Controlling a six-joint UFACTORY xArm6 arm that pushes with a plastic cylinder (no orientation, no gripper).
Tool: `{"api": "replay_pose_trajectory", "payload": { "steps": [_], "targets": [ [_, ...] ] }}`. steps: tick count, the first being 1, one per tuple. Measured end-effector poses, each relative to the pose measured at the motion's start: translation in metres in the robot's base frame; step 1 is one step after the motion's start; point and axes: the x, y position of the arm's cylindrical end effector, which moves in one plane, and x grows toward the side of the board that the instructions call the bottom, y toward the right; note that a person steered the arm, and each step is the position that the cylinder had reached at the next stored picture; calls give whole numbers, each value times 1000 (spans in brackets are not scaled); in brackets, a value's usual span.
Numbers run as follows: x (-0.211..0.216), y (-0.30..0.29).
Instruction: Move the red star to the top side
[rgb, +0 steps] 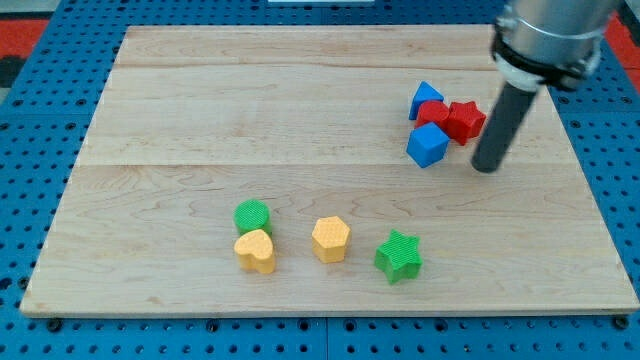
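The red star (465, 119) lies at the board's right, in a tight cluster. A red block (433, 112) of unclear shape touches its left side. A blue triangle (425, 96) sits just above that, and a blue cube (428, 145) sits below and left of the star. My tip (486, 166) is just to the right of and below the red star, close to it; I cannot tell if it touches. The dark rod rises from the tip toward the view's top right.
A green cylinder (252, 215), a yellow heart (256, 251), a yellow hexagon (330, 239) and a green star (399, 256) sit in a row near the board's bottom middle. The wooden board (180, 110) lies on a blue pegboard.
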Motion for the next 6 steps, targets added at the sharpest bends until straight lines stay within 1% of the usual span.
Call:
{"api": "replay_pose_trajectory", "payload": {
  "steps": [2,4,5,6],
  "targets": [
    [-47,-5],
    [-80,-37],
    [-83,6],
    [-100,-21]
  ]
}}
